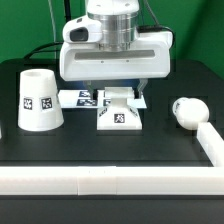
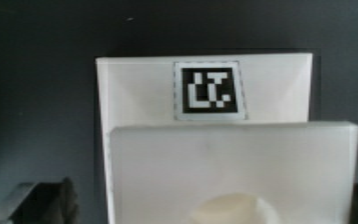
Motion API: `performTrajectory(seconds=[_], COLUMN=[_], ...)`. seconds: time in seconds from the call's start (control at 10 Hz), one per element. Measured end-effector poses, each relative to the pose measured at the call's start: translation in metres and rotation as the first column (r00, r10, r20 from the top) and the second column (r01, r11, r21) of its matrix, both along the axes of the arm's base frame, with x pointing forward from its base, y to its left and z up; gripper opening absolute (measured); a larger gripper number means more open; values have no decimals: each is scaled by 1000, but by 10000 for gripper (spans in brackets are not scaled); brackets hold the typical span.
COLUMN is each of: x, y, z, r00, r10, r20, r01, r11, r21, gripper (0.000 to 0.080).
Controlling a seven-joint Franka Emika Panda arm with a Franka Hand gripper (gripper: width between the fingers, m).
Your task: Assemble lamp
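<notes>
Though the tool [image 2: 201, 203] hung directly over the base [image 1: 118, 116], nothing of the lamp had been joined as far as the views showed. All three parts lay separate on the dark tabletop [image 1: 150, 140]. The base sat flat at the centre of the exterior view, just in front of the marker board [image 1: 80, 98]. The shade [image 1: 36, 100] stood wide end down at the exterior view's left, well apart from the base. The bulb [image 1: 186, 110] lay at the exterior view's right, near the white rail [image 1: 100, 182].

In the wrist view the tool's dark fingers [image 2: 41, 200] stood spread to either side of the base with a gap showing, so the tool looked open and held nothing. By my judgement the work was at its first step, with seating the bulb and fitting the shade both left.

Counted: one base, one bulb, one shade, one marker board, one tool.
</notes>
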State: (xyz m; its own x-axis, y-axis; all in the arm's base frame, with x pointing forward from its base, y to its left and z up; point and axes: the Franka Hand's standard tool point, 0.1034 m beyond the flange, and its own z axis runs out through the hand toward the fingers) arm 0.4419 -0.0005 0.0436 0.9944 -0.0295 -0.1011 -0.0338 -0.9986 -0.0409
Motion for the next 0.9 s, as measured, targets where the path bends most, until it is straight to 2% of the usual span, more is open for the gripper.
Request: performTrajectory(seconds=[0.1,0.2,0.7,0.8,0.9], x=[0,0,1,2,13], y=[1,1,1,4,14], z=[1,1,1,1,3], r00=[1000,1000,1000,1000,1000], r10=[3,3,4,6,22], r20=[1,1,1,1,12], r01=[-3,-3,-4,-6,-22], r11=[1000,1000,1000,1000,1000], r21=[0,0,0,1,6], gripper=[572,534,534,534,534])
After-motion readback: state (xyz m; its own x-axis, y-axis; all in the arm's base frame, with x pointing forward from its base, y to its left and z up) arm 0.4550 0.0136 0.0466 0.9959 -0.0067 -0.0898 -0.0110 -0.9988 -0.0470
